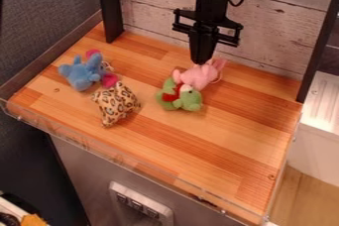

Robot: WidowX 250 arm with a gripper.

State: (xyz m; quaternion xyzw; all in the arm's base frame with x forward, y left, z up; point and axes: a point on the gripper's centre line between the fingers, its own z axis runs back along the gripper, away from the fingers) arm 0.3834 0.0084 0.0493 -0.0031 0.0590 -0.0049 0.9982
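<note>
From the top edge the black gripper (202,62) hangs down, its lower end right at the top of a pink plush toy (197,76). I cannot tell if it holds the toy. Against the pink toy's lower left side is a green plush toy (191,99) with a red patch (171,93). To the left, a leopard-spotted plush (116,103) lies on the wooden surface (225,145). Behind it and further left is a blue plush toy (83,73) with dark pink parts (109,80).
A whitewashed plank wall (278,22) stands behind the surface, with black uprights at left (110,7) and right (321,46). A low clear rim (132,160) runs along the front edge. White furniture (321,126) stands off to the right.
</note>
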